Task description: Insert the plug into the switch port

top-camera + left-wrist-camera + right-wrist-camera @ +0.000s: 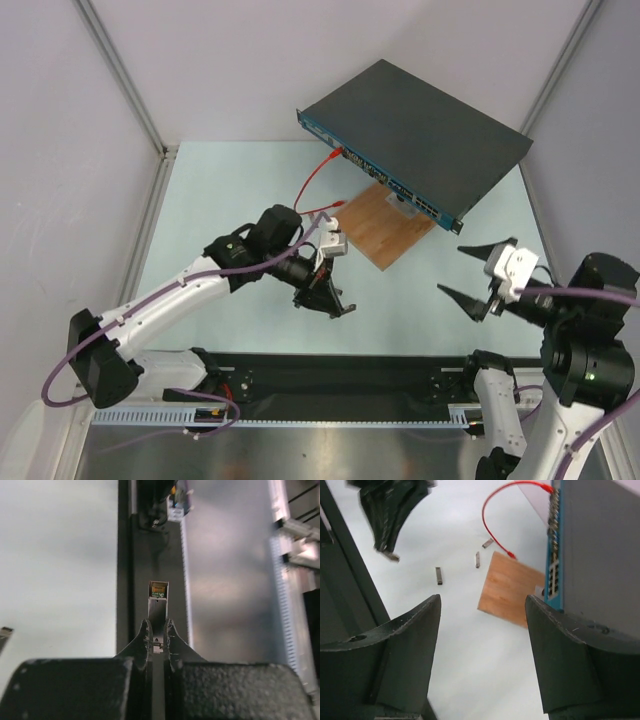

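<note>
Pinches plug [159, 597] by its tail in left gripper [157, 627], well apart from switch [420, 130]; looks light, rigid, slick, so best gripped on flat sides. Holds right gripper [482, 645] spread, empty.

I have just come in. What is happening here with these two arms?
The left gripper is shut on a small metal plug and holds it well apart from the switch, so the plug is not yet inserted. The right gripper is open and empty, near the switch's blue front. A red cable is attached at that front, and a few similar small pieces lie loose on the table.
</note>
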You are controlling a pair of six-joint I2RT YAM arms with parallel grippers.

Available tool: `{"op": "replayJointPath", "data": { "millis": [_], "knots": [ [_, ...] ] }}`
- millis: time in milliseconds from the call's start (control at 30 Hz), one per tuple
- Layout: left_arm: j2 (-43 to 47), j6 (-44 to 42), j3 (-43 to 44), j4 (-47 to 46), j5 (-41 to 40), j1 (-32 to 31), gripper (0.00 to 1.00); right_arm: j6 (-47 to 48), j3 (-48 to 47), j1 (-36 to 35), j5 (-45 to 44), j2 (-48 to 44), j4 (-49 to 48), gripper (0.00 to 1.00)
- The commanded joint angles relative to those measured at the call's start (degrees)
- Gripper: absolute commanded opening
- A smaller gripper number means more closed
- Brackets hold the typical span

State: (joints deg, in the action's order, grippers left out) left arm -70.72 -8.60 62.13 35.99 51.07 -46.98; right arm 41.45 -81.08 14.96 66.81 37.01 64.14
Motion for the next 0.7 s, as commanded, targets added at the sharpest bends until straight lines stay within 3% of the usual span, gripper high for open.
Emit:
{"op": "replayJointPath", "data": {
  "millis": [0,67,267,367,500,533,667],
  "knots": [
    [1.20,14.73,-0.78,-8.28,10.71,1.45,0.00,20.13,1.97,0.50,8.51,-2.82,7.74,0.73],
    [1.55,19.92,-1.30,-11.88,12.12,1.63,0.00,25.33,2.33,1.03,10.00,-2.30,9.77,0.74],
    [1.20,21.96,-1.40,-11.03,13.35,3.21,0.00,18.33,-1.61,-2.47,3.97,9.90,3.90,0.69],
    [1.46,23.36,-1.57,-11.11,14.14,4.96,0.00,7.61,-1.45,-9.31,-2.52,11.94,-5.55,0.68],
    [1.81,23.81,-1.22,-10.15,14.76,6.55,0.00,4.26,0.30,-25.21,-14.75,12.29,-12.19,0.68],
    [2.07,24.41,-1.22,-10.06,14.85,6.55,0.00,4.60,0.31,-32.29,-17.21,12.38,-12.89,0.67],
    [2.51,27.14,-1.48,-11.90,15.90,6.64,0.00,11.44,2.67,-50.08,-33.38,12.12,-12.81,0.66]
  ]
}}
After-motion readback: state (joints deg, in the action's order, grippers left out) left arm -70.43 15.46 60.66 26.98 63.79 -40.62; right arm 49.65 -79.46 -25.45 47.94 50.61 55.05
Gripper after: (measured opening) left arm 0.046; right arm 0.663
